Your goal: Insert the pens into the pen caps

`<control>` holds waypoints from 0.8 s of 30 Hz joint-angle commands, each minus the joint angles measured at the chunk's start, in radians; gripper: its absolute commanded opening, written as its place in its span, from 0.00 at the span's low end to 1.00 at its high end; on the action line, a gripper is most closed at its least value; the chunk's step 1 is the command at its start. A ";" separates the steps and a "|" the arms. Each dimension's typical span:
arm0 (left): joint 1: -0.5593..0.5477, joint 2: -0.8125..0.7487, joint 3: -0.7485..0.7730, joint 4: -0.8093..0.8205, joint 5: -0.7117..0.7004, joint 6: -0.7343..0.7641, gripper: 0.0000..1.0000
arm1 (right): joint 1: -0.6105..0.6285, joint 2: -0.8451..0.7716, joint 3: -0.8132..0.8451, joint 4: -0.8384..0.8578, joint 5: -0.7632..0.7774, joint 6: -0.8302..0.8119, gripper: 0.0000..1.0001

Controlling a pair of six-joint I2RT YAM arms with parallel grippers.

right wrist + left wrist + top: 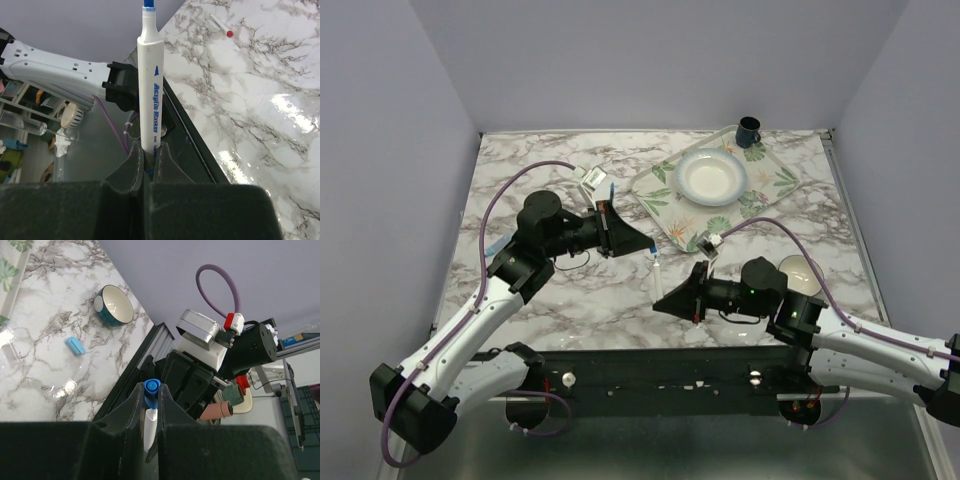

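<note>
My right gripper [148,157] is shut on the lower end of a white pen [150,85] with blue lettering, whose bare blue tip points away from the jaws. My left gripper [152,391] is shut on a dark blue pen cap [151,386], with a white strip showing below it between the fingers. In the top view the two grippers face each other over the table's middle: left gripper [648,247], right gripper [658,302], the held pen [658,272] between them, its tip just short of the left jaws. A light blue cap [75,345] lies on the marble. A slim white pen with a red end [220,25] lies farther off.
A leaf-patterned tray [660,205] at the back right carries a white plate [712,178] and a dark blue mug [748,130]. A teal bowl with a cream inside [802,275] stands beside the right arm. The table's black front rail [650,365] runs below both grippers.
</note>
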 commanded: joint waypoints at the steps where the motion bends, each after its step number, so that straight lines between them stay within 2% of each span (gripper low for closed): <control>1: -0.005 -0.027 -0.013 -0.004 0.040 0.018 0.00 | 0.012 0.008 0.033 0.029 0.025 0.001 0.01; 13: -0.020 -0.020 -0.020 0.007 0.058 0.034 0.00 | 0.021 0.020 0.038 0.031 0.039 0.004 0.01; 24: -0.037 -0.032 -0.038 -0.070 0.076 0.104 0.00 | 0.022 -0.012 0.033 0.020 0.085 0.005 0.01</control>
